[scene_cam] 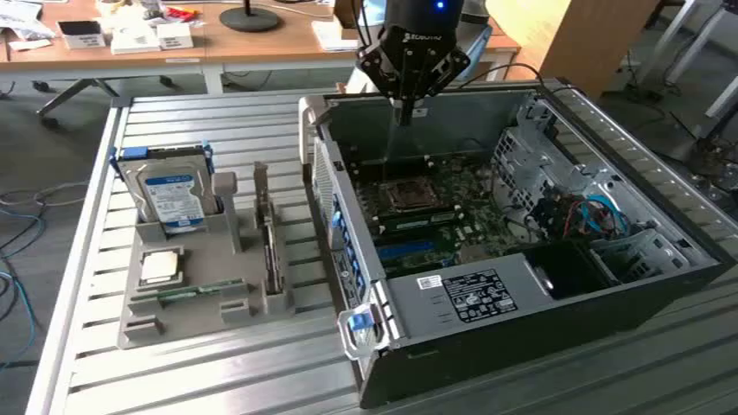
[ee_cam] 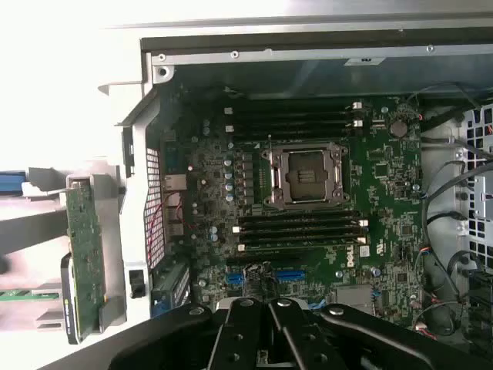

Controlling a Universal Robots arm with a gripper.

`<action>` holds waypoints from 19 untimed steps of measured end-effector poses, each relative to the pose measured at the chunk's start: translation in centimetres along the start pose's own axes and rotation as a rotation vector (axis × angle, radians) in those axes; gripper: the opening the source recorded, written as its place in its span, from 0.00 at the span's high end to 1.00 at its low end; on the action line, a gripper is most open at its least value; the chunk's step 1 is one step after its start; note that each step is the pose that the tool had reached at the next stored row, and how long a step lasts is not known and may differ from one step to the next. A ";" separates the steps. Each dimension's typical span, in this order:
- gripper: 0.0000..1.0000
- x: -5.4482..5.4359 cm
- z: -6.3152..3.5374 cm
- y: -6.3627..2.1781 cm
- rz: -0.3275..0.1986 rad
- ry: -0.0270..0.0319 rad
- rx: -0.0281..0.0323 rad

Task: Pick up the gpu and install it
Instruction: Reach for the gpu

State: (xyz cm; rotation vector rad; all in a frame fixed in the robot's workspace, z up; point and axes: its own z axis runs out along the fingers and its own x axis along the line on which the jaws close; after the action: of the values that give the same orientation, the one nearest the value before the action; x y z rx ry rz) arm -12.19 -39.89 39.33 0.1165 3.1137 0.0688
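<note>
Single robot arm (scene_cam: 417, 10) enters from top edge of exterior view, wrist section vertical, small blue light glowing on it. Black gripper (scene_cam: 403, 109) hangs straight down below wrist, wide at knuckles, tapering to narrow tip. Fingers (scene_cam: 393, 86) pressed together, tips meeting. Wrist view looks down along gripper: black linkage bars (ee_cam: 231, 335) converge toward closed tips, bolt heads showing at joints.

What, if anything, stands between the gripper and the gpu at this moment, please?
The computer case's vented side wall does. The gripper hangs shut over the open case, while the gpu stands upright in the grey holder outside it, on the exterior view's left. Nothing visible covers the gpu from above.
</note>
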 end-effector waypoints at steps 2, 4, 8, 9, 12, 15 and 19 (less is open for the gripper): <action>0.89 0.0 0.00 0.00 0.000 0.0000 0.0000; 0.89 0.0 0.00 0.00 0.000 0.0000 0.0000; 0.89 0.0 0.00 0.00 0.000 0.0000 0.0000; 0.89 0.0 0.00 0.00 0.000 0.0000 0.0000; 0.89 0.0 0.01 0.00 0.000 -0.0001 -0.0002; 0.89 0.2 0.00 -0.02 0.000 0.0000 -0.0001; 0.89 0.5 -0.01 -0.03 0.000 -0.0001 -0.0001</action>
State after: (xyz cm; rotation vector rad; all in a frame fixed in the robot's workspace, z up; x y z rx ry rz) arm -12.66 -39.88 39.32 0.1166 3.1136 0.0689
